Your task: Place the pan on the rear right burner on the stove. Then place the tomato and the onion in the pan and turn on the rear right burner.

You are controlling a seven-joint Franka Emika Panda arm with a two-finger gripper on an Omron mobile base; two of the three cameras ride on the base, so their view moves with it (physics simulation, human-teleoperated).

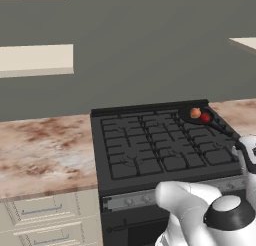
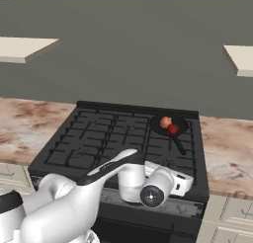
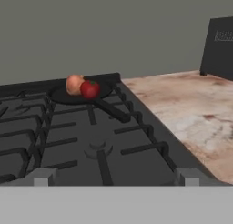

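already the pan [image 2: 169, 125] sits on the rear right burner [image 1: 200, 121] of the stove [image 2: 99, 138], with the tomato [image 2: 173, 129] and the onion [image 2: 165, 122] resting inside it, touching each other, the onion toward the back wall and the tomato just in front of it. its thin handle [image 2: 178, 144] runs forward from the pan toward the front edge of the stove. so what seems left is the burner's control, and that lies on the grey knob strip [image 1: 130, 200] along the stove front, below and nearer than the grates. the gripper [image 2: 185, 183] hangs low at the front right of the stove, just above that strip, jaws spread wide with nothing between them. in the hand view it looks back across the grates at the pan, so the knobs lie beneath its line of sight; which knob serves that burner i cannot tell.
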